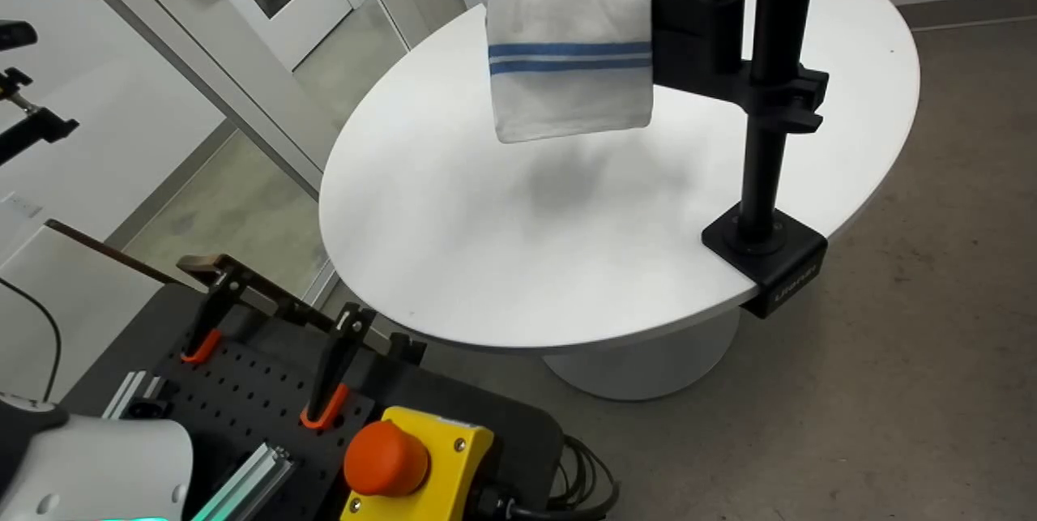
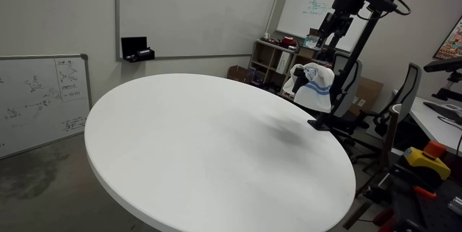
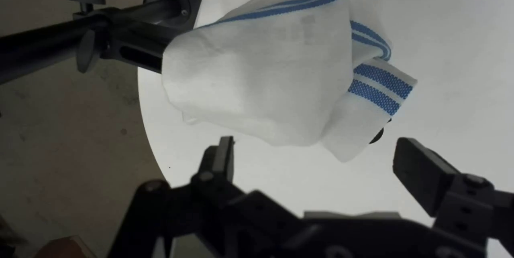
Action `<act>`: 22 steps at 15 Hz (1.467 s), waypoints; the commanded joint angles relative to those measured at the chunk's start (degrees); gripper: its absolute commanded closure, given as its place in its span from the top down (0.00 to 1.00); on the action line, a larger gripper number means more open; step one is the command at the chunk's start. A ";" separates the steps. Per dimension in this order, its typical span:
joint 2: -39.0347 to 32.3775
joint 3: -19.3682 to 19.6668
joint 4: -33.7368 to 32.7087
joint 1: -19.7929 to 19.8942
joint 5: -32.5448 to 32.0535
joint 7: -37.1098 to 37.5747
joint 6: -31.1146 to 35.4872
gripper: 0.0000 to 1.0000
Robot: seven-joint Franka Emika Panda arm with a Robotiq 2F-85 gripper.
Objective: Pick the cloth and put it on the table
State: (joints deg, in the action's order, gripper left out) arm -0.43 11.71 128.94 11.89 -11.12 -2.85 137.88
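Note:
A white cloth with blue stripes hangs over the black arm of a stand, above the table, in both exterior views (image 1: 571, 83) (image 2: 317, 93). It also shows in the wrist view (image 3: 261, 77), bunched with one striped corner sticking out. The round white table (image 1: 502, 262) also shows in an exterior view (image 2: 202, 145) and in the wrist view (image 3: 453, 109). My gripper (image 3: 315, 149) is open with nothing between its fingers; the cloth is ahead of the fingertips. In an exterior view the gripper (image 2: 325, 48) is above the cloth, pointing down and apart from it.
The black stand (image 1: 766, 172) is clamped to the table's edge; its upright pole (image 2: 355, 51) rises close beside the cloth and gripper. A yellow box with an orange button (image 1: 421, 464) sits on the black cart (image 1: 267, 391) beside the table.

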 commanded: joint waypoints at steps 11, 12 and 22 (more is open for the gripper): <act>-10.36 -0.37 -6.61 -1.59 -0.49 3.37 -0.51 1.00; -10.25 -0.39 -6.21 -1.68 -0.53 3.30 -0.44 1.00; -10.42 -0.38 -4.46 -2.15 -0.68 3.37 -0.80 1.00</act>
State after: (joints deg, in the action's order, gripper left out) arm -10.93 11.38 124.22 10.19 -11.27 -0.69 138.04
